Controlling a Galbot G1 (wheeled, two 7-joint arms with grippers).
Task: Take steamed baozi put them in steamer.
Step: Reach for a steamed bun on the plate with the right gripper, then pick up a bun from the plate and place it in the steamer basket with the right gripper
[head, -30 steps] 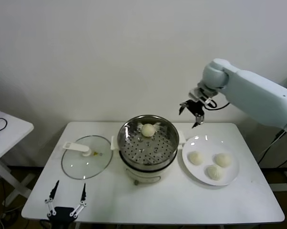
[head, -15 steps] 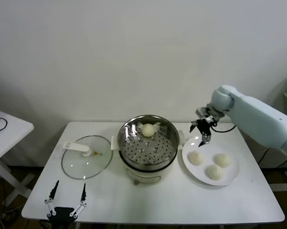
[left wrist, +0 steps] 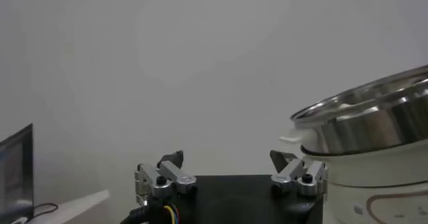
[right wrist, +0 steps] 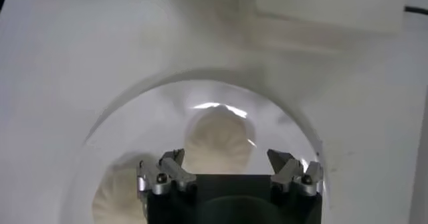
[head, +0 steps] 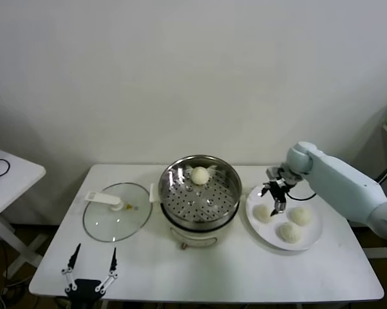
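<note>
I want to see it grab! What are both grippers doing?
Left gripper: open, empty, by the table's front edge.
Right gripper: open, empty, over a bun.

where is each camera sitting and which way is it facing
Head view: on the robot's head, looking forward and down at the table; both arms show, the right gripper open over the plate, the left gripper parked at the near edge.
Left wrist view: low on the left arm, looking level past its open fingers at the steamer.
Right wrist view: on the right arm, looking down past its fingers at a baozi.
Shared: head and left wrist views both show the steamer.
</note>
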